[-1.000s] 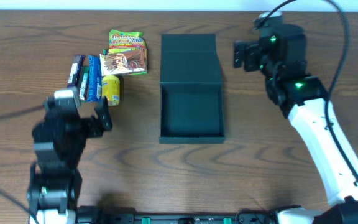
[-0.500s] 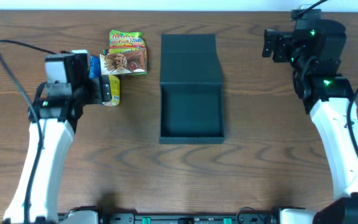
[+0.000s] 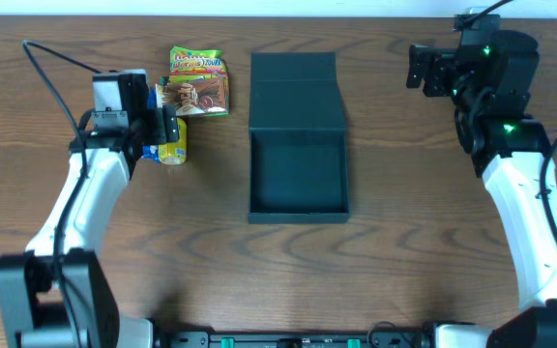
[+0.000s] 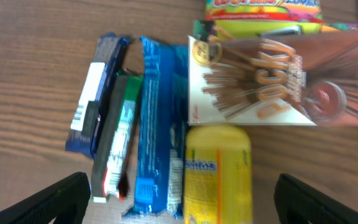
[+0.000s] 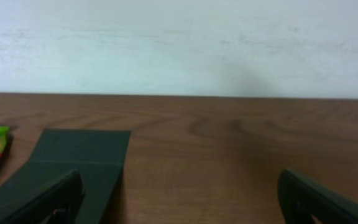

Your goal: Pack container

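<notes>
- Brown wood-grain desk (image 3: 259, 271) carries everything; a pale wall (image 5: 179, 43) rises behind its far edge.
- Nearest me, about midway between the desk's left and right edges, sits the container (image 3: 298, 179). It is open, with its dark teal floor showing, and its hinged lid (image 3: 296, 92) lies flat toward the far edge.
- My left gripper (image 4: 188, 202) hangs over the snacks by the far-left part of the desk. Its 2 fingers are spread wide, with nothing between them in a grip. I cannot tell how high above the packs it sits.
- Below it, a yellow pack (image 4: 219, 174) lies lengthwise toward the far edge.
- Touching the yellow pack's left side is a blue pack (image 4: 160, 124), then a green-and-black pack (image 4: 117, 137), then a dark blue pack (image 4: 98, 93), all side by side.
- Farther on, a Pocky box (image 4: 272, 81) meets the yellow pack's far end, and a green bag (image 3: 198, 61) lies partly under the box, closest to the far edge.
- My right gripper (image 5: 179, 199) is over the far-right part of the desk, well apart from the container. Its fingers are fully spread and hold nothing.
</notes>
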{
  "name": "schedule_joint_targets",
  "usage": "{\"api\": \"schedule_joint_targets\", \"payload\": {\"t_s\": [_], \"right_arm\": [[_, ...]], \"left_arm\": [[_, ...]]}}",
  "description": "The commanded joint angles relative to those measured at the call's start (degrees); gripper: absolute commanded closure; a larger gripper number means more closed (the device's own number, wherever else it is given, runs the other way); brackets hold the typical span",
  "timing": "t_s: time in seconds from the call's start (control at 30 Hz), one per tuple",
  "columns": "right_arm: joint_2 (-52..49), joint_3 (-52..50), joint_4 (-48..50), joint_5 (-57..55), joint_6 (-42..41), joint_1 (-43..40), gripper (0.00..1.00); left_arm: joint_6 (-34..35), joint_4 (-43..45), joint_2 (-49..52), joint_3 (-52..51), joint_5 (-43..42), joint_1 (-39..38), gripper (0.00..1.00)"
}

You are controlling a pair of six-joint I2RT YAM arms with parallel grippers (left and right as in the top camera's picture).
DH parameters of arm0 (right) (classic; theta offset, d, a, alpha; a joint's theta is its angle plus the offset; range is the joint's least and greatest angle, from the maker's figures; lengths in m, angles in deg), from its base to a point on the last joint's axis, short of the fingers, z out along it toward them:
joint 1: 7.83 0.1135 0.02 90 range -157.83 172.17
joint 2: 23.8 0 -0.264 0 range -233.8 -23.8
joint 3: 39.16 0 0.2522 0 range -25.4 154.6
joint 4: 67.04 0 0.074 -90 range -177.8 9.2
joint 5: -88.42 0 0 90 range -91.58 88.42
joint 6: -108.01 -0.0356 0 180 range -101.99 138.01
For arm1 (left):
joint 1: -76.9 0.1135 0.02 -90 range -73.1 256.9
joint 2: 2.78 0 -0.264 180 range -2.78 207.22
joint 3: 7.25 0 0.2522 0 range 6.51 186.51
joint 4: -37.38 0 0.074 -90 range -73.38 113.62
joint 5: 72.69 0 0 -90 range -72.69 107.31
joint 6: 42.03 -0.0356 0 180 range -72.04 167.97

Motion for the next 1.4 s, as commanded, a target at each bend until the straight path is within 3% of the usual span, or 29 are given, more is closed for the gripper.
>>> {"api": "schedule_joint_targets", "payload": {"t_s": [0.0, 0.2, 0.83, 0.9, 1.0, 1.37], "right_arm": [[0.0, 0.4, -1.1, 0.4, -1.5, 0.1, 0.01], [0.0, 0.3, -4.0, 0.4, -1.4, 0.1, 0.01], [0.0, 0.3, -5.1, 0.4, -2.8, 0.1, 0.01], [0.0, 0.3, -5.1, 0.4, -2.8, 0.0, 0.01], [0.0, 0.3, -5.1, 0.4, -2.8, 0.1, 0.01], [-0.1, 0.3, -5.3, 0.4, -2.8, 0.0, 0.01]], "left_arm": [[0.2, 3.5, 4.0, 0.7, 2.1, 0.7, 0.04], [0.2, 11.0, 9.5, 0.7, 3.3, 1.8, 0.05], [0.3, 9.9, 15.1, 0.7, -0.1, 2.4, 0.0], [0.3, 9.8, 15.1, 0.7, -1.2, 2.4, 0.1], [0.2, 9.4, 15.3, 0.7, -1.2, 2.5, 0.16], [0.2, 9.5, 17.3, 0.7, -1.5, 2.6, 0.17]]}}
